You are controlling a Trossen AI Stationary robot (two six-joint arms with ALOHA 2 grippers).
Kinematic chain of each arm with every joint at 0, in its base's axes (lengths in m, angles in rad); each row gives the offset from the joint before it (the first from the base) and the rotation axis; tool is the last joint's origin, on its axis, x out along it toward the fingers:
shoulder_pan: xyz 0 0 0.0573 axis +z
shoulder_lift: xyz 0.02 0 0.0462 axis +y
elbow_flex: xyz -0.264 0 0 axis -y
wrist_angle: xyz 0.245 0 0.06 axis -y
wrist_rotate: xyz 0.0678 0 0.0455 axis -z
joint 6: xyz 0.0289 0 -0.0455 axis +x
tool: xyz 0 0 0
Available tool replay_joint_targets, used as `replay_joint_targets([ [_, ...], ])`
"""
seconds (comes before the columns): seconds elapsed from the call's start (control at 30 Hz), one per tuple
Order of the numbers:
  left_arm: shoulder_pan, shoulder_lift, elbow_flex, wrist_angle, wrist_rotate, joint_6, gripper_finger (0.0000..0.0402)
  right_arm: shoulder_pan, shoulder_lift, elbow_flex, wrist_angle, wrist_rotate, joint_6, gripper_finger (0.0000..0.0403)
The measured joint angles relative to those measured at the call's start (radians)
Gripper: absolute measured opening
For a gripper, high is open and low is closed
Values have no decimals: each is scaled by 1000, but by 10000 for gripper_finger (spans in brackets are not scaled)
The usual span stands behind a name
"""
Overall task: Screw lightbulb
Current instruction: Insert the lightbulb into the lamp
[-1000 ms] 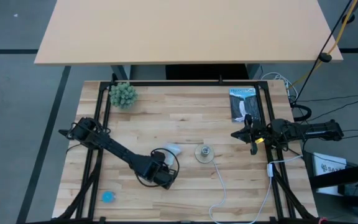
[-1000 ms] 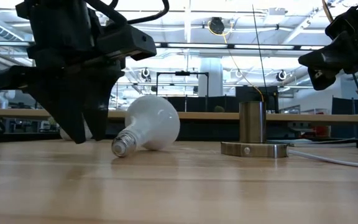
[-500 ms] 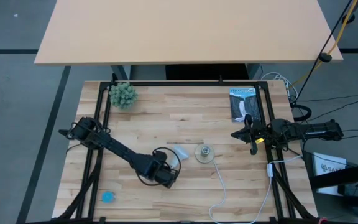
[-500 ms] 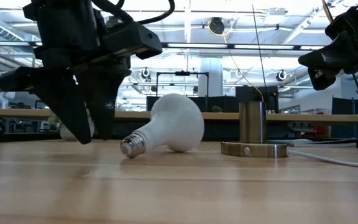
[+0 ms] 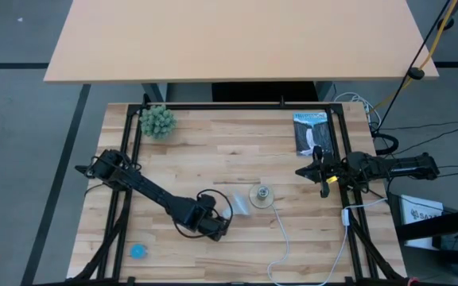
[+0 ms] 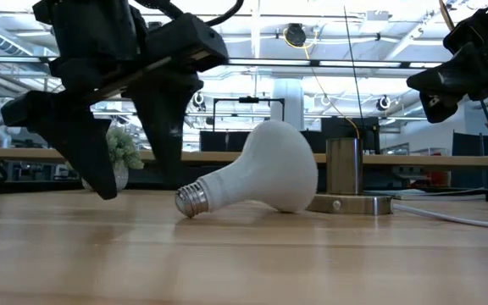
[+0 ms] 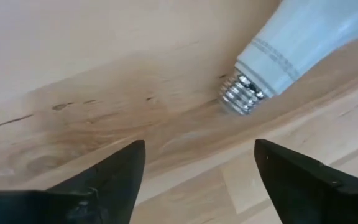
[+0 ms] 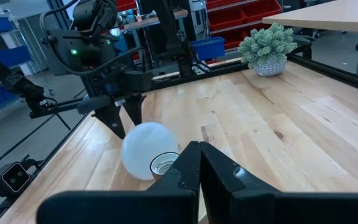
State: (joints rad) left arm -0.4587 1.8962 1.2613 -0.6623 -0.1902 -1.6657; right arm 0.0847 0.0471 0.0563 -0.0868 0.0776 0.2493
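The white lightbulb (image 6: 265,174) lies on its side on the wood table, resting on its dome and its grey screw base (image 7: 241,94). The dome is close beside the round metal socket (image 6: 346,182); I cannot tell whether they touch. My left gripper (image 6: 135,180) points down with its fingers wide open, just to the left of the screw base. In the left wrist view the base lies beyond my left gripper (image 7: 197,168), clear of both fingers. My right gripper (image 5: 300,171) hangs shut at the table's right side, well above the wood.
A white cord (image 5: 285,238) runs from the socket (image 5: 261,195) to the near edge. A small green plant (image 5: 157,121) stands at the far left. A printed card (image 5: 309,133) lies at the far right, and a blue object (image 5: 137,251) at the near left.
My left gripper has opened wide, staying where it was and tipping slightly. The lightbulb has rolled along the table toward the right, away from the fingers. It now lies with its dome next to the socket.
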Motion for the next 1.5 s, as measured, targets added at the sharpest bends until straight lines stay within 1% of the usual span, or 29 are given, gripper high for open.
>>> replay_joint_targets([
  [0.27, 3, 0, 0, 29, -5, -30, 312, 0, 0, 0, 0, 0, 0, 0],
  [0.37, 3, 0, 0, 58, -5, 15, 312, 0, 0, 0, 0, 0, 0, 0],
  [0.47, 2, 0, 0, 175, -27, 151, 312, 0, 0, 0, 0, 0, 0, 0],
  [0.57, 0, 0, 0, 330, -44, 329, 312, 0, 0, 0, 0, 0, 0, 0],
  [0.63, 0, 0, 0, 394, -61, 446, 312, 0, 0, 0, 0, 0, 0, 0],
  [0.87, 3, 0, 0, 389, -85, 732, 312, 0, 0, 0, 0, 0, 0, 0],
  [1.0, -5, 1, 0, 389, -86, 937, 312, 0, 0, 0, 0, 0, 0, 0],
  [1.13, -24, 33, 0, 410, -79, 1157, 312, 0, 0, 0, 0, 0, 0, 0],
  [1.2, -35, 63, 0, 433, -75, 1240, 312, 0, 0, 0, 0, 0, 0, 0],
  [1.33, -38, 139, -1, 480, -65, 1307, 312, 0, 0, 0, -1, 0, 0, 0],
  [1.5, -29, 201, 1, 587, -77, 1313, 310, 0, 0, 0, 0, 0, 0, 0],
])
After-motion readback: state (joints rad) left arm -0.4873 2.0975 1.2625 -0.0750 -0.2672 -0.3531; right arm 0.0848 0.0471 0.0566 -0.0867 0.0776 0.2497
